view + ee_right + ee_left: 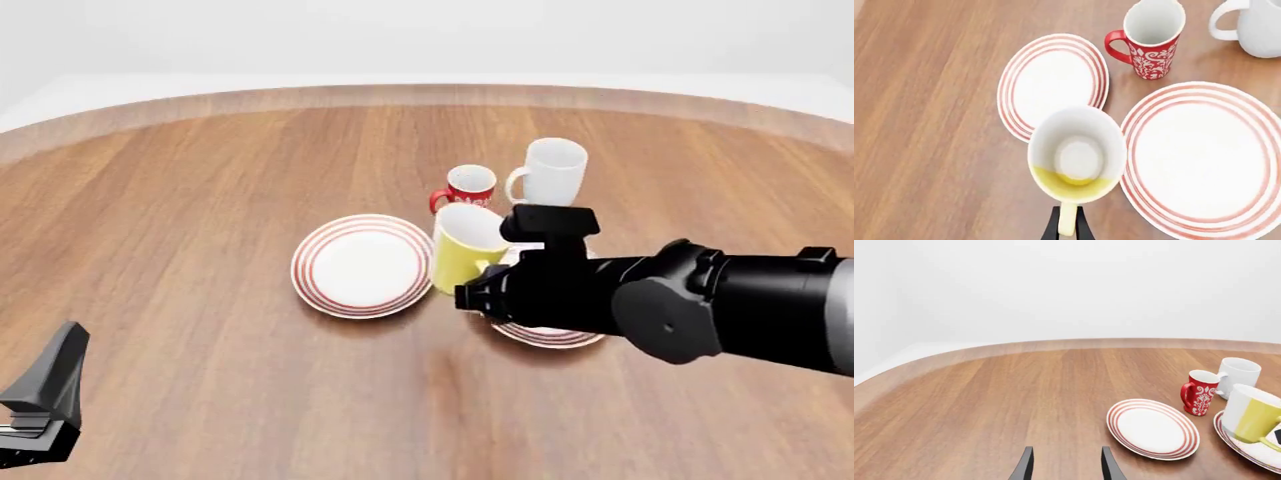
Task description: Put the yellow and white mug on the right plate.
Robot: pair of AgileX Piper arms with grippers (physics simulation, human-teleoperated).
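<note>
The right end effector was clamped on the handle of the yellow and white mug, holding it just beside the right plate, over the gap toward the left plate. The left end effector hung apart, far from the right plate.

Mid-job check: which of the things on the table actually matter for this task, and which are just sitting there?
In play: yellow and white mug, held by its handle in the right gripper; right plate.

Bystanders: left plate, red mug, white mug, idle left gripper.
</note>
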